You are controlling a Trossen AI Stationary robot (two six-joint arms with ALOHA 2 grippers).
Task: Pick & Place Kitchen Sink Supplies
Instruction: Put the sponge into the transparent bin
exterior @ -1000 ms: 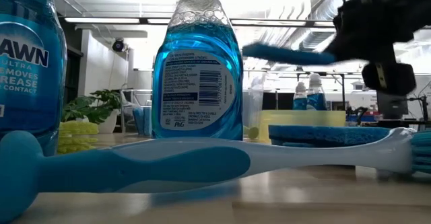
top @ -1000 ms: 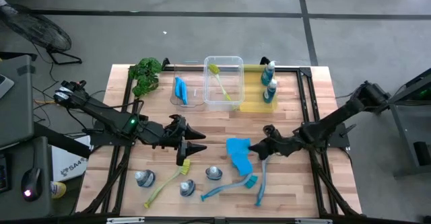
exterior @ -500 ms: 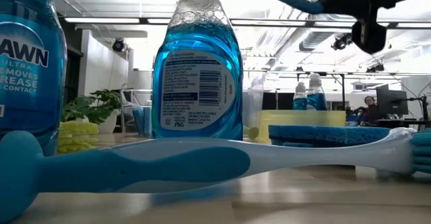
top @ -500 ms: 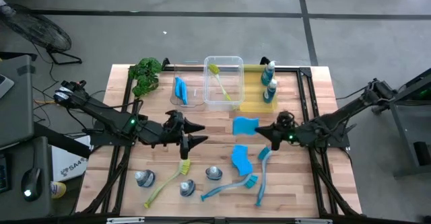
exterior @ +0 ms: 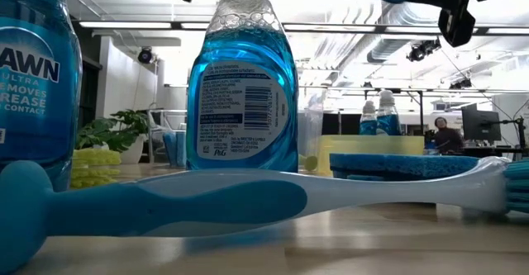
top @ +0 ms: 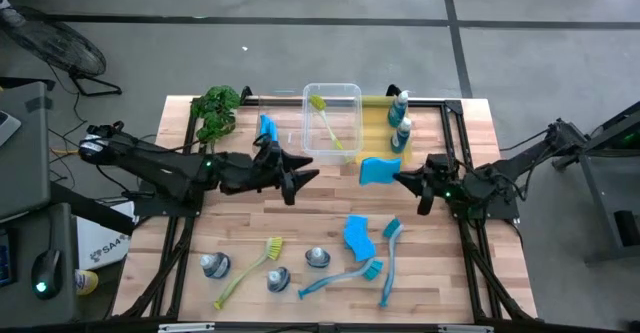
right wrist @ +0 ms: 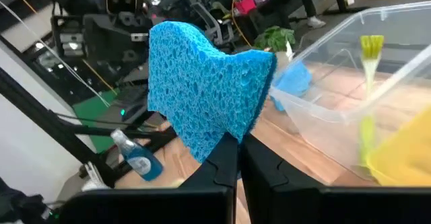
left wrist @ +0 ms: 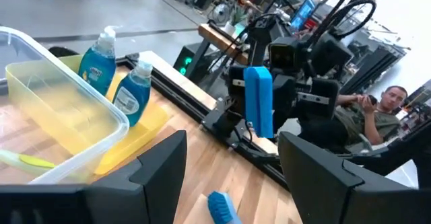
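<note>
Since earlier, our right gripper (top: 408,181) carried one sponge (top: 373,170) binward, jaws clamping it; left gripper (top: 298,178) spread; three sponges, five bottles.

Bare surface (top: 330,188) between the two arms gives free passage, yellow bin (top: 384,145) at 12 o'clock crowded by two bottles (top: 401,120), brushes (top: 388,263) and sponge (top: 358,237) blocking at 6 o'clock

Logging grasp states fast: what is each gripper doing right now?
Left gripper: jaws open, empty, held above the table by the clear bin.
Right gripper: jaws shut on a blue sponge.
</note>
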